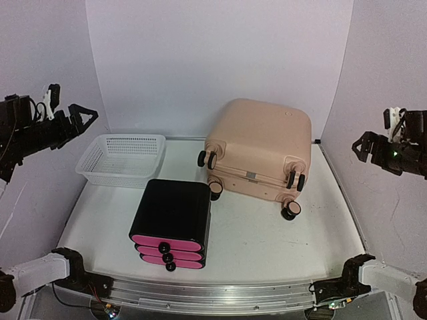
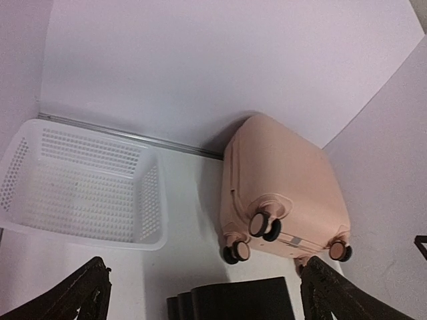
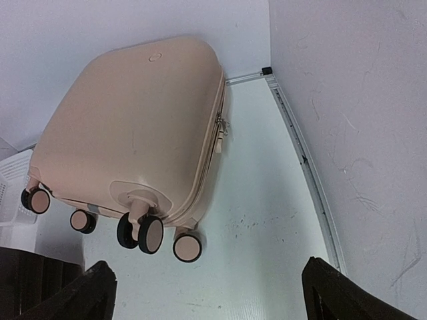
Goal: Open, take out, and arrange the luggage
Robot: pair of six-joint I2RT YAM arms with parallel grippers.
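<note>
Your large beige-pink hard-shell suitcase [image 1: 260, 143]: closed, lying flat at far right of white table [image 1: 267, 247], wheels toward you. Your left gripper [image 1: 85, 121]: fingers apart, empty, raised off left edge. Right gripper [image 1: 363, 147]: fingers apart, empty, raised off right edge.

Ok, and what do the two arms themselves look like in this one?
Both the left arm and right arm have black upper sections ending in black, triangular jaws, with a small white part on each wrist. Their lowest links are white with black joints. A green light glows on the right one.
</note>
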